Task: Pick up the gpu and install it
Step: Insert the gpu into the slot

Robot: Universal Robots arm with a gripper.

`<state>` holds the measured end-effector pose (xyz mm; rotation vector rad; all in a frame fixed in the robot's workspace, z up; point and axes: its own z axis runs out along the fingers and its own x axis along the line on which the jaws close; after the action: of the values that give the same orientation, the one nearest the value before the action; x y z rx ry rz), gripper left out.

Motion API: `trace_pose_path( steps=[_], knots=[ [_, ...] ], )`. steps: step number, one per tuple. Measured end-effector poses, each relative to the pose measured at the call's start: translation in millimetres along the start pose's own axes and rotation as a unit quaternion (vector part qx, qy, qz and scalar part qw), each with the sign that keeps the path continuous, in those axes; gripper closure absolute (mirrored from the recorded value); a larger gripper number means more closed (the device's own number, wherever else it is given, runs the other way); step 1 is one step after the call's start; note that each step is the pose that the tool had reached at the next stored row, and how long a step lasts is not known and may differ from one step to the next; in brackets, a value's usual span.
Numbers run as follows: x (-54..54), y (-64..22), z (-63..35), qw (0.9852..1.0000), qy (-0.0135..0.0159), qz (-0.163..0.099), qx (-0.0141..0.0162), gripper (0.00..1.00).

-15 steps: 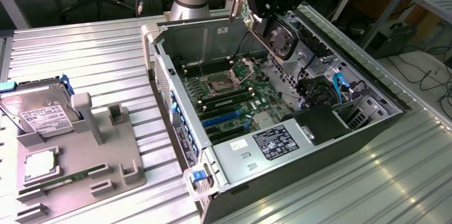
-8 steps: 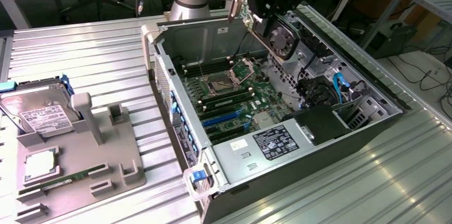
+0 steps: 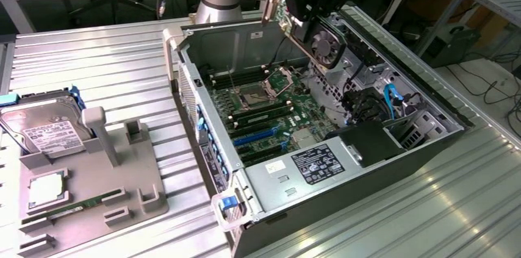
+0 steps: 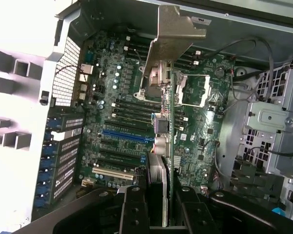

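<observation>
My gripper (image 3: 316, 19) hangs over the open computer case (image 3: 423, 93) and is shut on the gpu (image 3: 327, 46). The gpu is a green card with a black round fan, and its silver end bracket (image 3: 274, 3) points toward the case's rear wall. In the wrist view I see the gpu (image 4: 169, 146) edge-on, running from between my two black fingers (image 4: 133, 210) out to the silver bracket (image 4: 175, 34). It floats above the motherboard (image 4: 122, 112), clear of the blue expansion slot (image 4: 127, 133). The gripper (image 4: 160, 212) clamps the card from both sides.
A grey fixture tray (image 3: 130, 179) at the exterior view's left holds a hard drive (image 3: 45, 127), a RAM stick (image 3: 82, 203) and a CPU (image 3: 47, 188). Inside the case are the power supply (image 3: 321, 163), blue cables (image 3: 392, 102) and a drive cage (image 4: 271, 122).
</observation>
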<state>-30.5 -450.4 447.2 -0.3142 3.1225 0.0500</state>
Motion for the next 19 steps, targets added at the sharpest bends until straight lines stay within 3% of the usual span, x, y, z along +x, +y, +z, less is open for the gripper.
trace_pose_path(
  steps=[19],
  knots=[
    [0.0, 0.0, 0.0, 0.9993, 0.0012, -0.038, -0.0002, 0.72]
  ],
)
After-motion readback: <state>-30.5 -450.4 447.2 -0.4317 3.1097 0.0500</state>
